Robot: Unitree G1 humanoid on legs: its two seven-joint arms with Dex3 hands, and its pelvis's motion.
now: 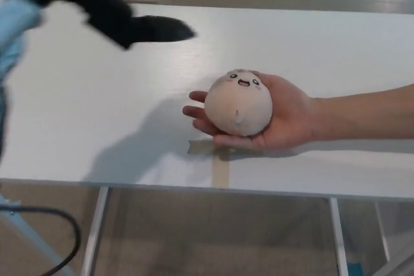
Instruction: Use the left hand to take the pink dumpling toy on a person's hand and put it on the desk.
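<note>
Head view: a pink dumpling toy [238, 103], round and printed with a small smiling face, sits in the upturned palm of a person's hand [281, 119] that reaches in from the right side of the picture, the bare forearm lying across the white desk [90, 114]. The person's fingers curl loosely under the toy and it rests on them, above the desk's near half.

The robot's left hand [126, 22] hangs over the far left part of the desk, up and to the left of the toy and well apart from it. It is black and blurred; one finger [165, 30] juts out toward the right, and the hand holds nothing, though how widely the other fingers are spread cannot be told through the blur. A light blue part of the arm [14, 21] shows at the left edge. The hand's shadow [145, 140] falls on the desk just left of the person's fingers.

A strip of tan tape [218, 163] is stuck to the desk's near edge, below the person's hand. The robot's right hand does not show.
</note>
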